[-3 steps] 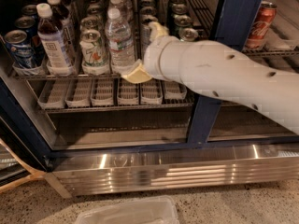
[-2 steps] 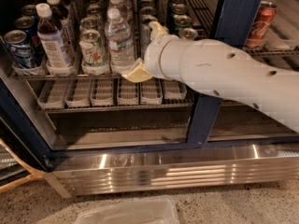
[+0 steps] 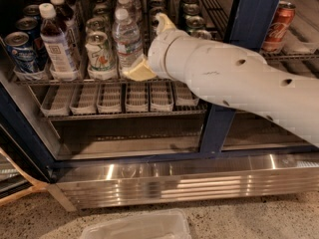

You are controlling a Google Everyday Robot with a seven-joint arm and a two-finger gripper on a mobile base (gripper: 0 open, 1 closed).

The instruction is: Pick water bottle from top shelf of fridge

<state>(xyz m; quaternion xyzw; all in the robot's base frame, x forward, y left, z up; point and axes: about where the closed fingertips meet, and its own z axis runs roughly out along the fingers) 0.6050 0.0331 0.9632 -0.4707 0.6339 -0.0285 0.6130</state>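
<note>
Reaching into the fridge (image 3: 219, 128) from the right of the frame, the fat white arm ends mid-picture with the gripper (image 3: 143, 45) right up against the water bottle (image 3: 126, 36). Its two yellowish fingers are spread wide, nothing clamped: one sits low by the bottle's base, the other pokes up to the right of its shoulder. Looks like they don't straddle the bottle yet, but I can't tell if either one touches it. The bottle stands upright at the front of the top shelf (image 3: 70, 80), upper middle of the frame. A green can (image 3: 99, 54) is just left of it, then a white-capped bottle of dark drink (image 3: 55, 41) and a blue can (image 3: 20, 51). A red can (image 3: 279, 19) sits far upper right, past the blue post.
</note>
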